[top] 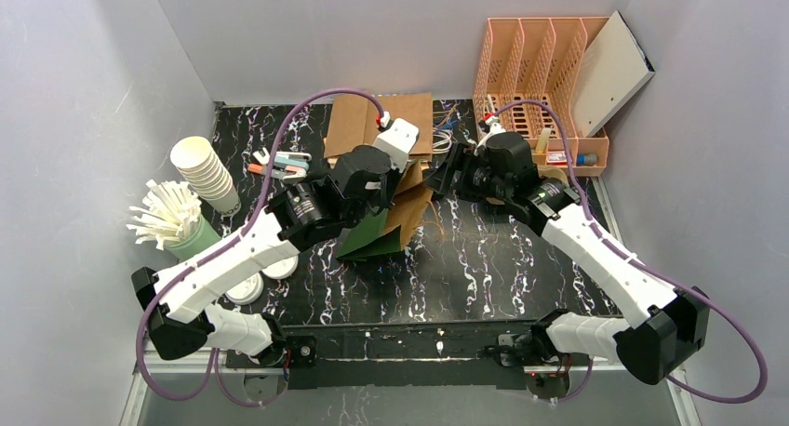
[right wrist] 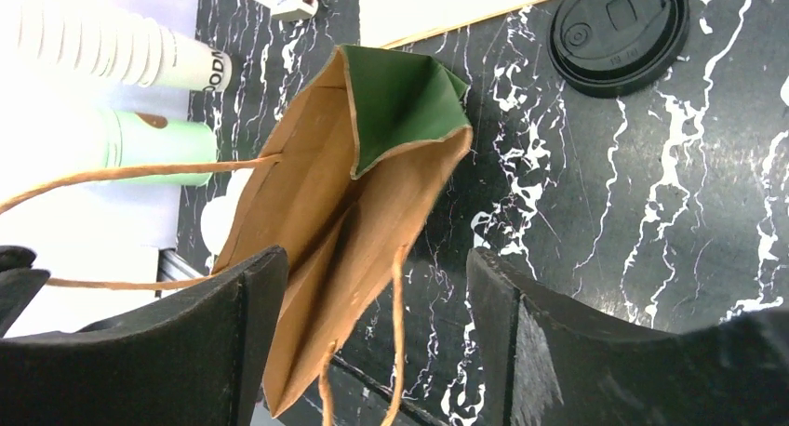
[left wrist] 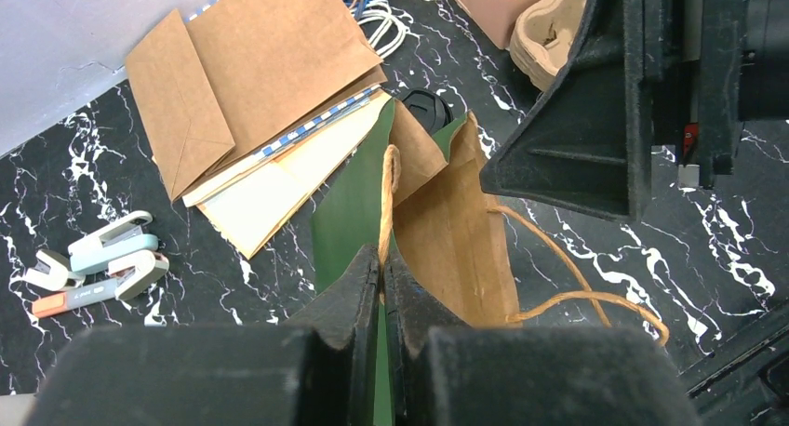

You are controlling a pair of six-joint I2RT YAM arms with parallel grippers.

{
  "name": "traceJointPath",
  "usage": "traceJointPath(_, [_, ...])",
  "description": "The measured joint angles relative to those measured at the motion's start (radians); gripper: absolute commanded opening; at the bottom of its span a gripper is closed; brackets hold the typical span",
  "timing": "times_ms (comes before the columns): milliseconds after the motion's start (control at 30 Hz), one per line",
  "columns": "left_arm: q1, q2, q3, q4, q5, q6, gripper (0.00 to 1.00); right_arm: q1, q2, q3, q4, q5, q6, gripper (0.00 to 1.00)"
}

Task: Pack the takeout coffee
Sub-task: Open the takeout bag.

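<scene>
A green paper bag with a brown inside [top: 383, 223] stands mid-table, its mouth partly open. My left gripper [top: 370, 186] [left wrist: 383, 266] is shut on the bag's rim and its twine handle [left wrist: 387, 195]. My right gripper [top: 441, 179] [right wrist: 377, 300] is open, just right of the bag's mouth, with the bag [right wrist: 346, 207] and a hanging handle between its fingers. A black cup lid [right wrist: 618, 33] lies flat on the table beyond the bag, also seen in the left wrist view [left wrist: 426, 104]. No filled coffee cup shows.
A stack of white paper cups [top: 206, 172] and a green holder of white sticks [top: 172, 219] stand at the left. White lids [top: 251, 282] lie near my left arm. Flat brown bags [top: 372, 124], clips [top: 281, 164], a pulp cup tray [left wrist: 549, 33] and a pink file rack [top: 540, 82] are at the back.
</scene>
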Motion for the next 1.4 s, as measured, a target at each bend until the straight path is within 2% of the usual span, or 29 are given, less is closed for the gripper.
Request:
traceJointPath(233, [0.0,-0.018,0.0,0.0,0.005,0.0,0.0,0.0,0.017,-0.024,0.02,0.032,0.042,0.69])
traceJointPath(400, [0.0,-0.028,0.0,0.0,0.01,0.001,0.0,0.0,0.061,-0.031,0.047,0.031,0.06,0.57])
traceJointPath(500, [0.0,-0.03,0.0,0.0,0.013,0.001,0.0,0.0,0.085,-0.031,0.055,0.027,0.07,0.39])
traceJointPath(633, [0.0,-0.031,0.001,0.0,0.012,0.006,0.0,0.0,0.101,-0.031,0.057,0.027,0.089,0.05])
traceJointPath(667, [0.0,-0.032,0.002,0.0,0.011,0.008,0.02,0.0,0.102,-0.031,0.056,0.028,0.093,0.01])
traceJointPath(800, [0.0,-0.034,0.02,-0.014,-0.011,0.024,0.17,0.0,0.104,-0.012,0.025,0.035,0.113,0.01])
traceJointPath(867, [0.0,-0.034,0.053,-0.042,-0.021,0.031,0.29,0.0,0.114,0.025,-0.009,0.034,0.123,0.01])
traceJointPath(967, [0.0,-0.033,0.124,-0.081,-0.026,0.043,0.55,0.0,0.148,0.115,-0.06,0.032,0.148,0.01])
traceJointPath(1033, [0.0,-0.03,0.181,-0.105,-0.023,0.048,0.62,0.003,0.165,0.169,-0.099,0.039,0.169,0.01])
traceJointPath(1133, [0.001,-0.023,0.25,-0.127,0.024,0.046,0.61,0.011,0.177,0.224,-0.145,0.076,0.199,0.01])
traceJointPath(1300, [-0.008,0.018,0.302,-0.141,0.256,0.027,0.52,0.018,0.197,0.263,-0.2,0.134,0.251,0.01])
traceJointPath(1400, [-0.045,0.064,0.296,-0.139,0.334,0.006,0.47,0.02,0.214,0.264,-0.219,0.153,0.287,0.01])
